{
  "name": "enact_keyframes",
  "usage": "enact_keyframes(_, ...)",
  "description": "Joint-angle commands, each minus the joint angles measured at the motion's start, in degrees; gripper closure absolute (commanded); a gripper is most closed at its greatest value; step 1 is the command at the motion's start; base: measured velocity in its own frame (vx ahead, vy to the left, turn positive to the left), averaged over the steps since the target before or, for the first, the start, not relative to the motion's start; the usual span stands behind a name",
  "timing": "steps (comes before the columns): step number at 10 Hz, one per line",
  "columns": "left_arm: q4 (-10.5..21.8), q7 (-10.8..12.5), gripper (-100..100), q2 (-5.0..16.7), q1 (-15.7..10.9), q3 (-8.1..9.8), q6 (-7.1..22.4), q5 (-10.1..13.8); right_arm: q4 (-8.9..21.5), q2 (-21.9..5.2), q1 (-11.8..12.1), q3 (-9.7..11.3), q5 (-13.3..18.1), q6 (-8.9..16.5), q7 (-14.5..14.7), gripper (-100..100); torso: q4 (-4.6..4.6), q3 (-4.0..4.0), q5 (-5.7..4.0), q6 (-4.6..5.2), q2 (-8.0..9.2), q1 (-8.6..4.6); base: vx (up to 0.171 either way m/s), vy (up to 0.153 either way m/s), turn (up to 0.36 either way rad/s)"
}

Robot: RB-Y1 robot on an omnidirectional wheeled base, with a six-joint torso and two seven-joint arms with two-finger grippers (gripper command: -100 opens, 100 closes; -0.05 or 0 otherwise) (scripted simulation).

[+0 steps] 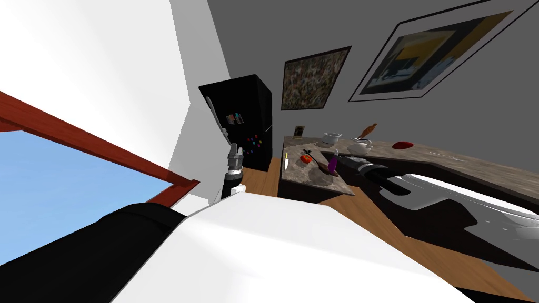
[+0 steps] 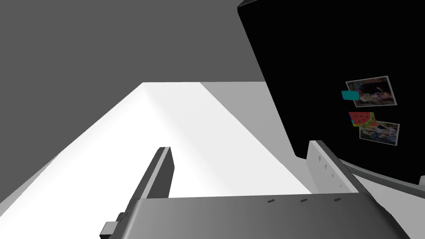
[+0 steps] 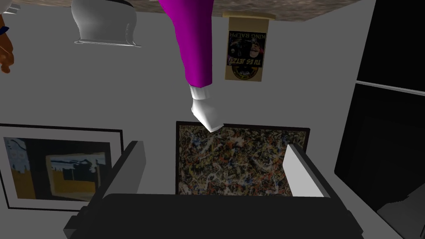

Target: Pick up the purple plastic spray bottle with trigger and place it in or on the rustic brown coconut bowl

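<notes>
Both pairs of jaws stand open and empty. Right gripper [image 3: 215, 146] points at the purple spray bottle [image 3: 195, 41], which stands on the mottled stone counter [image 1: 310, 176], just beyond the fingertips and not yet between them. Left gripper [image 2: 240, 146] is raised beside the black fridge [image 2: 332, 62]. Bottle is probably light, stiff, smooth plastic, tall and easily tipped; its purple body below the white trigger head [image 3: 205, 112] looks the surest place to clamp.
</notes>
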Motion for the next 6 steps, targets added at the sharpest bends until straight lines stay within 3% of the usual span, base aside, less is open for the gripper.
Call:
enact_keyframes(1,0.0,0.0,0,0.0,0.0,0.00,0.0,0.0,0.0,0.0,0.0,0.0,0.0,0.0,0.0,0,0.00,0.00,0.00,0.00,0.00,0.00,0.000,0.000,0.000)
enact_keyframes(6,0.0,0.0,0,0.0,0.0,0.00,0.0,0.0,0.0,0.0,0.0,0.0,0.0,0.0,0.0,0,0.01,0.03,0.00,0.00,0.04,0.00,0.000,0.000,0.000)
